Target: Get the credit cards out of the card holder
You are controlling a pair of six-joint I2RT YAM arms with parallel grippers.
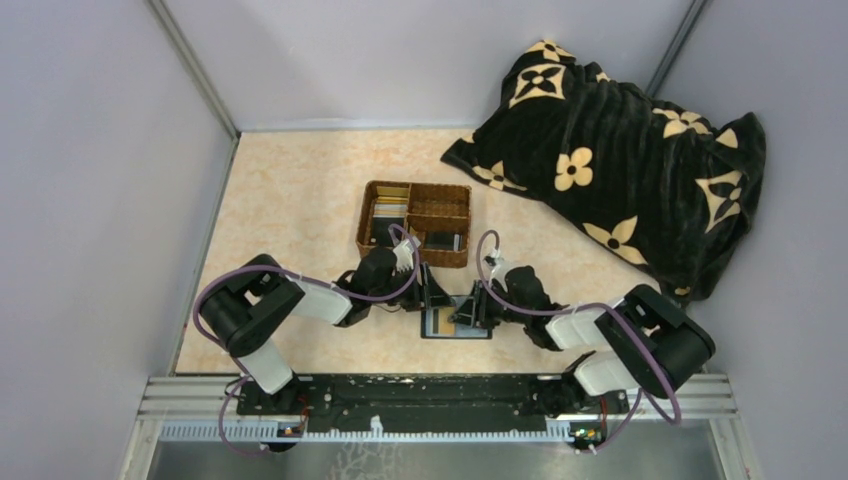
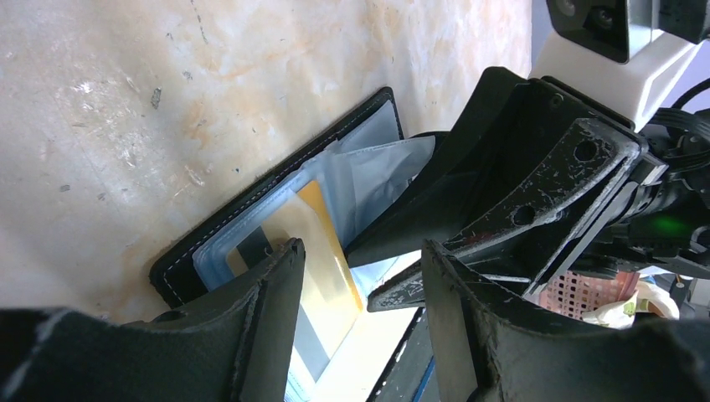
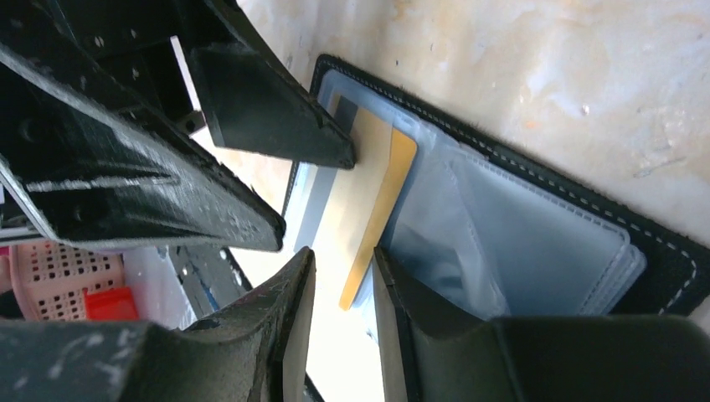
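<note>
Looking down from the overhead cam, your small black folding card holder (image 1: 455,323) lies open and flat on the beige marbled tabletop (image 1: 290,200). It sits right between the two arms, on the near side of the brown wicker divided tray (image 1: 420,186). Both grippers meet over it. A black blanket with cream flower prints (image 1: 620,150) is bunched up in the far right corner, well apart from all that.

The gold credit card (image 3: 368,184) sticks partway out of a clear plastic sleeve on the holder's grey inside. Its free end is angled toward your right gripper (image 3: 343,258). That one's jaws are drawn close together, with the card's end sitting in the narrow gap between them. Honestly I can't tell if the pads actually pinch it or just straddle it.

Your left gripper (image 2: 362,251) has its jaws partly open. Its fingertips hover above the gold card and the holder, not touching them.

The sleeves on the holder's other half look pale and flat. Whether any more cards sit in there, I can't tell from these views.
</note>
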